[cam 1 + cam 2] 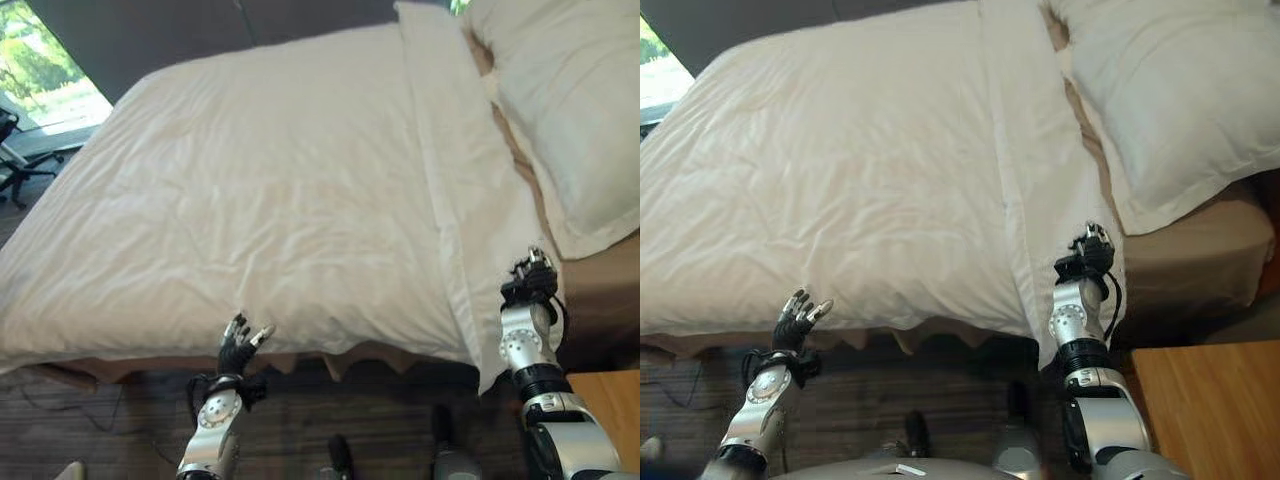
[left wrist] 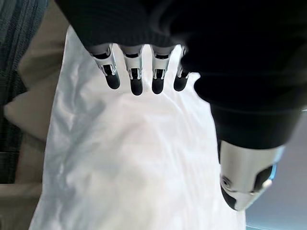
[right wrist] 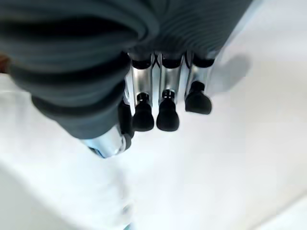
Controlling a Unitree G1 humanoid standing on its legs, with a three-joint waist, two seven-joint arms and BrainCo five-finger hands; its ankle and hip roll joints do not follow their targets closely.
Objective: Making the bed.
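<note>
A bed (image 1: pixel 590 300) is seen from its near side in a dark-walled room, with a window (image 1: pixel 45 70) in the far corner and a wooden nightstand (image 1: pixel 1200 400) just beside the right arm. The bed is covered by a white duvet (image 1: pixel 270 180), already spread nearly flat, its folded-back band (image 1: pixel 450 170) running away from the right hand (image 1: pixel 530 275) toward the far side; a pillow (image 1: pixel 570 110) lies beyond that hand, on the bare tan sheet. The duvet's near edge hangs over the mattress side, probably so that it can be tugged level. The left hand (image 1: pixel 240 345) is held at that edge with fingers (image 2: pixel 134 79) straight and apart, nothing gripped, the cloth just ahead of them. The right hand is raised at the band's hanging corner; its fingers (image 3: pixel 165 112) appear curled and together above the cloth, nothing clamped.
</note>
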